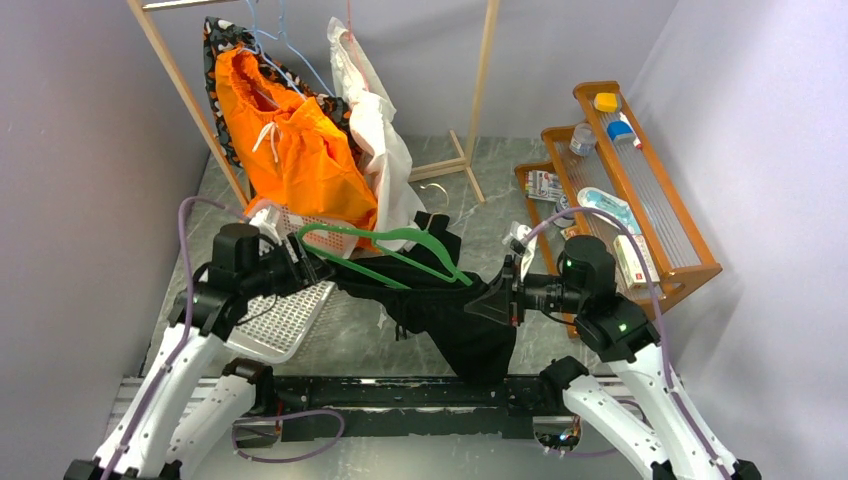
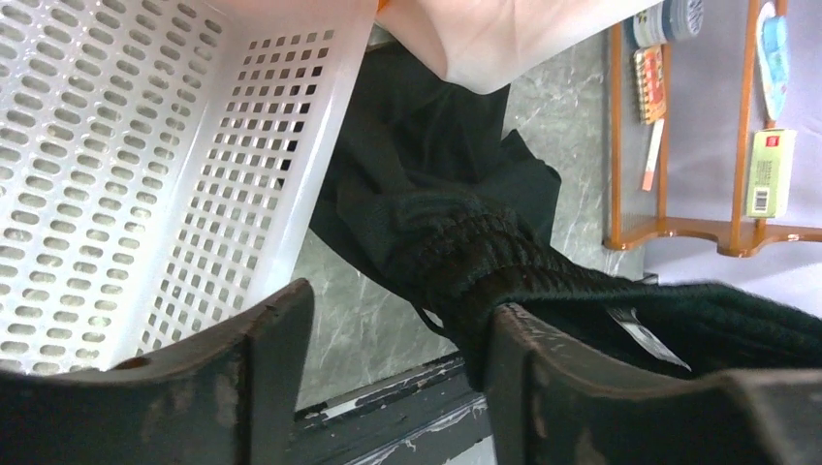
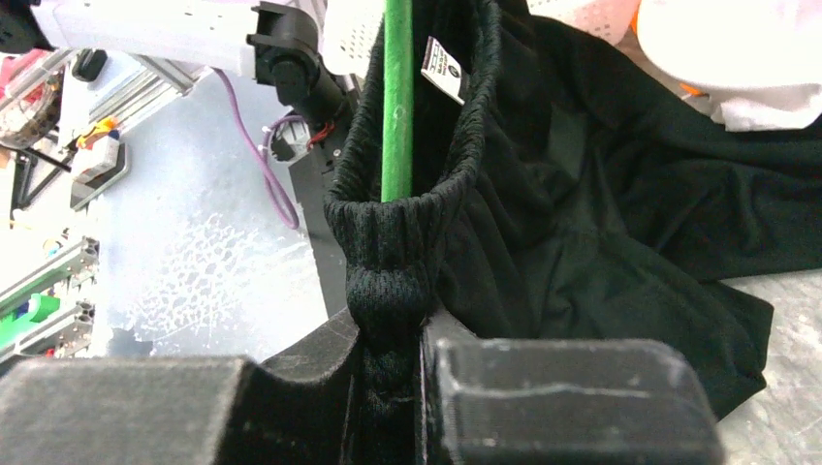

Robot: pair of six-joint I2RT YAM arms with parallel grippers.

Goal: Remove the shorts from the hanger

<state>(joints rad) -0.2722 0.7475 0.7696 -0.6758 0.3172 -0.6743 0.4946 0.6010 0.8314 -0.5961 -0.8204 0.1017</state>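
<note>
The bright orange shorts, with a white drawstring, hang on a blue wire hanger on the wooden rack at the back left; no gripper touches them. A black garment with an elastic waistband is stretched over a green hanger between my arms. My right gripper is shut on that waistband, with the green hanger running through the band. My left gripper is open by the tip of one hanger arm; its jaws stand apart, and the black waistband lies against the right finger.
A white perforated basket sits under the left gripper and also shows in the left wrist view. A white garment hangs beside the orange shorts. A wooden shelf with small items stands at the right.
</note>
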